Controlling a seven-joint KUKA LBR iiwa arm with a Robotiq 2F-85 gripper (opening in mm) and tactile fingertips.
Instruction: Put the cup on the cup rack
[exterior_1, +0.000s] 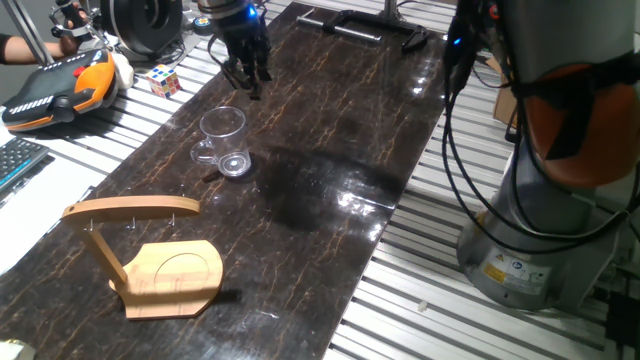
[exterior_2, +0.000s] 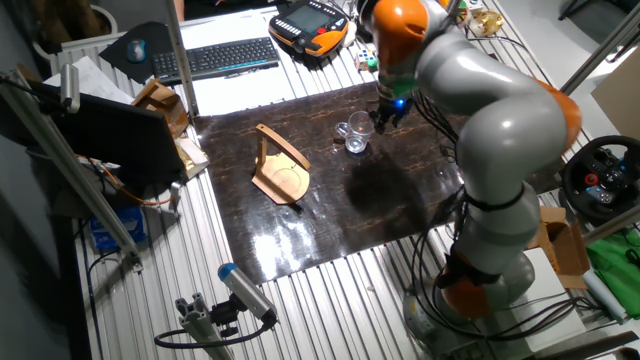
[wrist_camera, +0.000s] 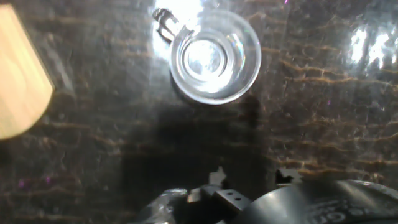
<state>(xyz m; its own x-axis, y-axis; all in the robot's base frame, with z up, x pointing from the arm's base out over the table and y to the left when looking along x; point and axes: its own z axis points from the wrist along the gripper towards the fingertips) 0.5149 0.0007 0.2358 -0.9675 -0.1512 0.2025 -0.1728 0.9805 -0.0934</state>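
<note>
One fixed view, read from left to right, starts with an orange and black handheld controller (exterior_1: 62, 88) at the far left off the mat, then a small colour cube (exterior_1: 165, 80) just beside it. On the dark marbled table (exterior_1: 330, 200), near the front left, stands the cup rack (exterior_1: 150, 255), upright on its rounded wooden base with small hooks hanging under the top bar. Farther back and slightly right sits the cup (exterior_1: 224, 142), upright on the table, handle pointing left, well apart from the rack. Beyond it, at the far edge, the gripper (exterior_1: 246, 82) hangs above the table, touching nothing; its fingers are partly open. At the right rises the grey robot base (exterior_1: 545, 210) with black cables. Hand view shows a wooden edge of the rack at the left and the cup seen from above, empty, near the top centre.
</note>
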